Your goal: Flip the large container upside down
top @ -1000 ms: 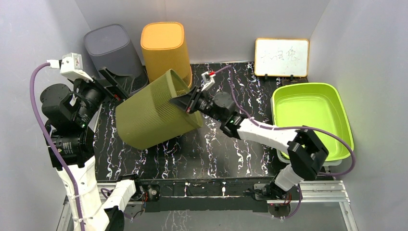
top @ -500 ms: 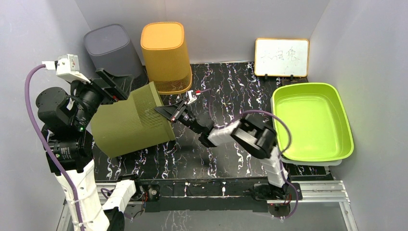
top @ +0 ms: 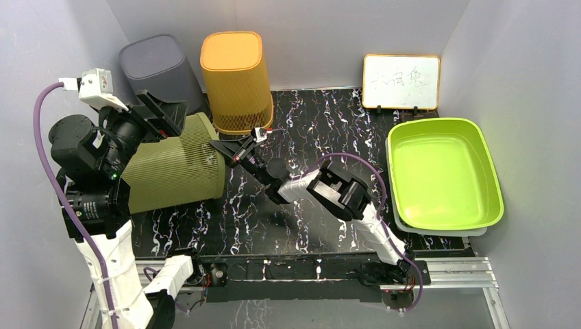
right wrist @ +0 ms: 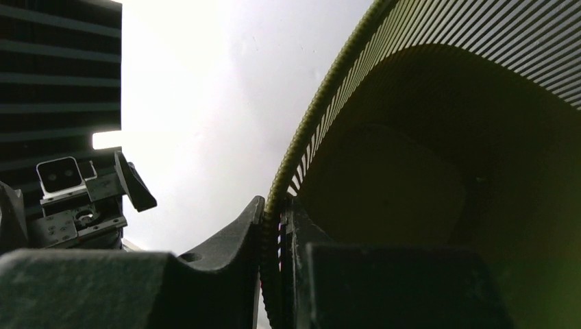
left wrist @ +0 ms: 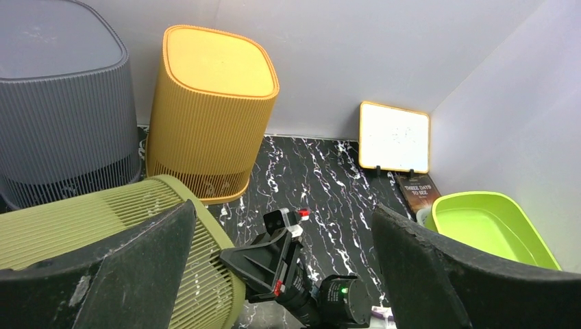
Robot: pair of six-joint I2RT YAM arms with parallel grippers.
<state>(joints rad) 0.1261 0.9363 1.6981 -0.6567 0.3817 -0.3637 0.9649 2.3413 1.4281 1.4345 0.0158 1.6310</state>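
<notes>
Just in front of the orange ribbed bin [top: 235, 79], and a little to its left, we find the olive-green ribbed container [top: 171, 175] lying on its side. Its mouth is turned rightward, away from the left arm. We cannot tell whether its lower wall bears on the black marbled table [top: 322, 123].

The right gripper [top: 229, 152] sits at the mouth, near the foot of the orange bin. Its jaws are all but closed and pinch the thin rim [right wrist: 322, 103]. The right wrist view shows that edge caught between the two fingers [right wrist: 226, 233], with the dark interior beyond. We judge the rim was chosen because it is the only part narrow enough to pinch, and because it gives leverage for rolling.

The left gripper [top: 164, 118] stands over the container's upper wall, left of the orange bin and in front of the grey bin [top: 159, 68]. Its jaws are spread wide and hold nothing. We read this as a brace against the roll.

In our judgement the turn is about half done, since the mouth must yet face down. We see a risk in the narrow gap to the orange bin and in the slender pinch slipping.
</notes>
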